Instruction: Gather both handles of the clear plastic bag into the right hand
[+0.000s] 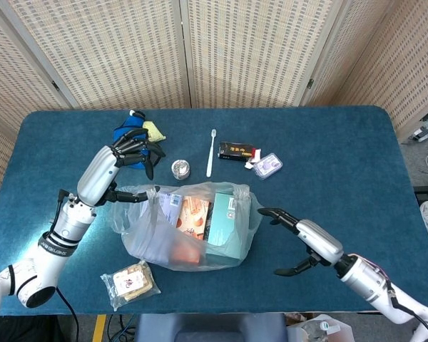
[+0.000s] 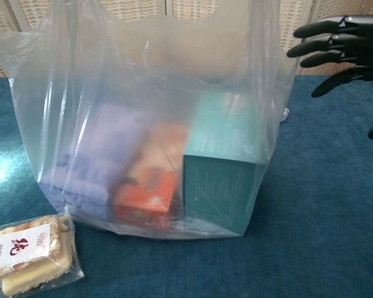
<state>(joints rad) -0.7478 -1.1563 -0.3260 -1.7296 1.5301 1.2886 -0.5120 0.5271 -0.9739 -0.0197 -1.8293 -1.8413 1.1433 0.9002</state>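
The clear plastic bag [image 1: 189,226] stands in the middle of the table and fills the chest view [image 2: 149,74]. Inside it are a teal box [image 2: 227,180], an orange box [image 2: 150,186] and a purple pack [image 2: 99,155]. My left hand [image 1: 114,167] is at the bag's left handle [image 1: 150,194]. Its thumb reaches the plastic and its fingers curl well above it. I cannot tell whether it holds the handle. My right hand [image 1: 303,241] hovers to the right of the bag, fingers spread, holding nothing. Its fingertips [image 2: 311,43] come close to the bag's upper right side.
A wrapped snack packet [image 1: 130,281] lies at the front left. Behind the bag lie a blue and yellow bundle [image 1: 132,134], a small tin [image 1: 180,169], a toothbrush [image 1: 211,151], a black box [image 1: 237,150] and a small clear packet [image 1: 267,165]. Folding screens stand behind.
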